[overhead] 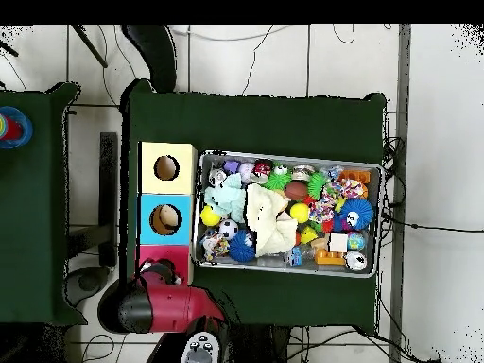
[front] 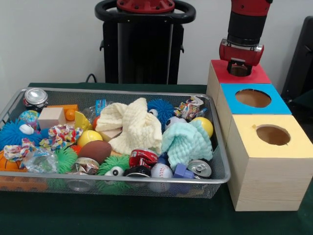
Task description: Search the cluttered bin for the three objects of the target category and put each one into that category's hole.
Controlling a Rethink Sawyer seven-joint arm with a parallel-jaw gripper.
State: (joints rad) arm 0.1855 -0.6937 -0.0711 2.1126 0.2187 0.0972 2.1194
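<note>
Wire bin: near rim, baseball, crushed can; centre, cream cloth; right end, mint cloth; far-left corner, can. Right: yellow box, blue box, red box farthest. Gripper over red box's hole; fingers open.

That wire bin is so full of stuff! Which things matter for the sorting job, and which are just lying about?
Part of the job:
- wire bin of mixed objects
- red box, blue box and yellow box, each with a hole
- the hand, over the red box

Just lying about:
- second green table
- colourful toy on it
- floor cables
</note>
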